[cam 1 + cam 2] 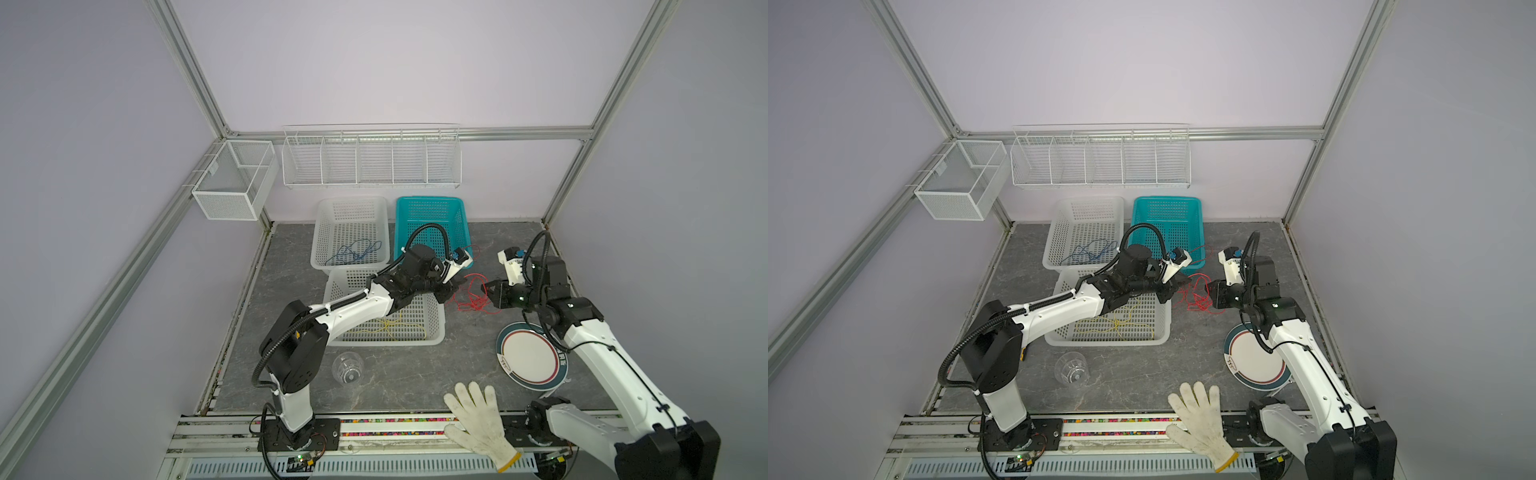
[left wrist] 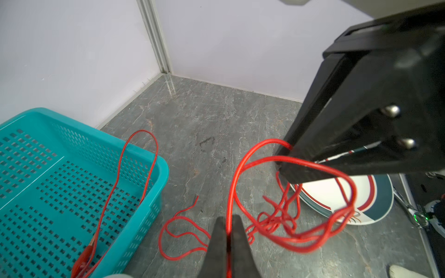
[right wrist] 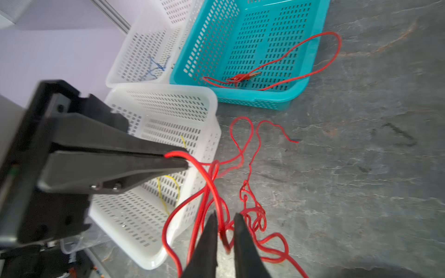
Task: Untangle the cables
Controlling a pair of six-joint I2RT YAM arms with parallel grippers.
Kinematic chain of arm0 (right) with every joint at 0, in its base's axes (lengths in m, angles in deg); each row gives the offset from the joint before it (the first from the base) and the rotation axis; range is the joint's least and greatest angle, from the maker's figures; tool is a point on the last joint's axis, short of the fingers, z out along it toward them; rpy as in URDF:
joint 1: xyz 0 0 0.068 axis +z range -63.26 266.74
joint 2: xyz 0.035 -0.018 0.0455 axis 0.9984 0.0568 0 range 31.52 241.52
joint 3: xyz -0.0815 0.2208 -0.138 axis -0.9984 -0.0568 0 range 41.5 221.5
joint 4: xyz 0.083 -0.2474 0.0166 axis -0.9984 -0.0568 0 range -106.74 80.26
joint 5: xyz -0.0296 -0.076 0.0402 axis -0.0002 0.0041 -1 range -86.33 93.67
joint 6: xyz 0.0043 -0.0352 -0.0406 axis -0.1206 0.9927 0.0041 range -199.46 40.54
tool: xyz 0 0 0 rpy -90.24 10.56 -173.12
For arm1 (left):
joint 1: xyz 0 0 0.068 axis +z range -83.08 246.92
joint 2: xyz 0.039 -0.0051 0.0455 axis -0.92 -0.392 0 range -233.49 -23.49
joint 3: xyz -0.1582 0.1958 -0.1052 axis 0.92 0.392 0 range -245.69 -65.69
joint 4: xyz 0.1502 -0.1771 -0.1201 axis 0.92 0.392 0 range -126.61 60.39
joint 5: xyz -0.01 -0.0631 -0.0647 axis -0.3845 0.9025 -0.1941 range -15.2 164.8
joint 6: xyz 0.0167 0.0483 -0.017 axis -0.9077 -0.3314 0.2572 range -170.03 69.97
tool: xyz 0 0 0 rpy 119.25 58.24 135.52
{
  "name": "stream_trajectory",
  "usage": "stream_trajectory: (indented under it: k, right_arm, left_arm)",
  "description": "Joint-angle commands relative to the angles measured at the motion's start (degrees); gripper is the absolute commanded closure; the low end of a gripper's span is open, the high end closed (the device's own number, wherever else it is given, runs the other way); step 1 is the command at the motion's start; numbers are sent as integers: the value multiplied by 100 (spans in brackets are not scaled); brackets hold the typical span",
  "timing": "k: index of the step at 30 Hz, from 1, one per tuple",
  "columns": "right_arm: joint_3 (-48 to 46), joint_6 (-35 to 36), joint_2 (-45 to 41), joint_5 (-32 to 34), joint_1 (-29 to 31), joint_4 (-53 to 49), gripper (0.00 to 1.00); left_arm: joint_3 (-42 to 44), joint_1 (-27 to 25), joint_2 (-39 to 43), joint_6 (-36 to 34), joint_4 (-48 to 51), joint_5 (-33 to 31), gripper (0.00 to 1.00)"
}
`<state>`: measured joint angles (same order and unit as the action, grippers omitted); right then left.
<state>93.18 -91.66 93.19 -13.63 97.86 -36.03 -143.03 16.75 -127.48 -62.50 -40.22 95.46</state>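
Observation:
The red cable (image 1: pixel 471 297) lies in a loose tangle on the grey table between the two arms. One clip end (image 3: pixel 243 77) rests inside the teal basket (image 1: pixel 432 203). My left gripper (image 2: pixel 228 217) is shut on a red strand, which the right wrist view shows pinched at the tip (image 3: pixel 185 158). My right gripper (image 3: pixel 224 215) stands slightly open, with a red strand loose between its jaws. The blue cable (image 1: pixel 353 251) lies in the far white basket (image 1: pixel 351 201). The yellow cable (image 1: pixel 390 326) lies in the near white basket (image 1: pixel 434 338).
A plate (image 1: pixel 528 357) sits under the right arm's forearm. A white glove (image 1: pixel 478 415) lies at the front edge, and a clear cup (image 1: pixel 348 368) stands upright near the left arm's base. Wire racks (image 1: pixel 370 160) hang on the back wall.

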Motion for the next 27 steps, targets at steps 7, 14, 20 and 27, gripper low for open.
stream_trajectory:
  k: [7,14,20,27]
  right_arm:
    - [-412,-388,-725,2343,27,-33,55]
    - [-841,-235,-1491,2324,-92,270,31]
    - [-1140,-129,-1208,1635,-98,521,30]
    - [-1905,-206,-1188,640,-92,1682,29]
  left_arm:
    - [-462,-16,54,846,379,-492,100]
    - [-446,-16,302,1421,327,-560,100]
    - [-580,-13,457,1909,356,-879,100]
    - [-803,-10,562,2361,463,-925,100]
